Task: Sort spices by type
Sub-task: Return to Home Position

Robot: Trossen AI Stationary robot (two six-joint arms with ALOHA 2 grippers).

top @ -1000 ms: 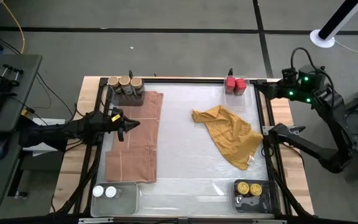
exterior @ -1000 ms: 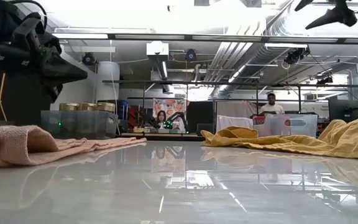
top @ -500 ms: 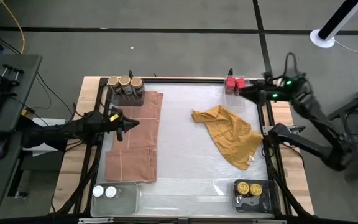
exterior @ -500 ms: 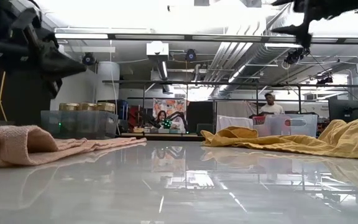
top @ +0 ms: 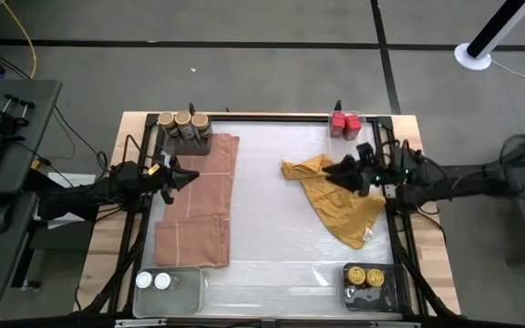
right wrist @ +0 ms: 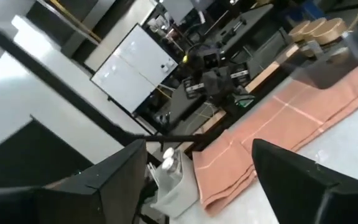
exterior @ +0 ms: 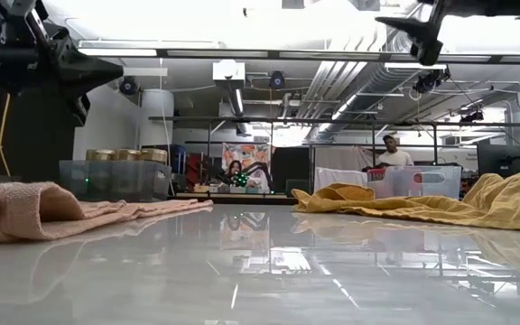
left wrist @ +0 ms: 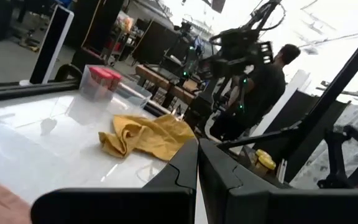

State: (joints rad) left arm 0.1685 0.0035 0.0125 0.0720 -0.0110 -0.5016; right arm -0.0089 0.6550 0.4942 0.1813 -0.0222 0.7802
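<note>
1. I am holding the right gripper (top: pixel 331 173) above the mustard cloth (top: pixel 349 210), with its fingers (right wrist: pixel 98 186) spread wide apart and nothing between them.
2. I am keeping the left gripper (top: pixel 191 177) over the left edge of the pink cloth (top: pixel 199 214). Its fingers (left wrist: pixel 179 177) are pressed together and carrying nothing.
3. All the jars are sitting upright in groups at the corners of the table (top: pixel 272 260), as the high view shows them. The tan-lidded jars (top: pixel 182 120) are at the upper left, the red-lidded jars (top: pixel 344 121) at the upper right, the white-lidded jars (top: pixel 153 281) at the lower left and the gold-lidded jars (top: pixel 367 273) at the lower right.
4. My right gripper is lying between the red and gold groups and nearer the red. My left is lying between the tan and white groups and nearer the tan. Both are well apart from every jar.
5. Both arms are reaching in almost level from their own sides, with the grippers pointing toward the table's middle.
6. I am seeing no loose jar, so I judge the sorting finished. The coming move is only to draw each arm back toward its own side, and the jars are standing clear of that path.
</note>
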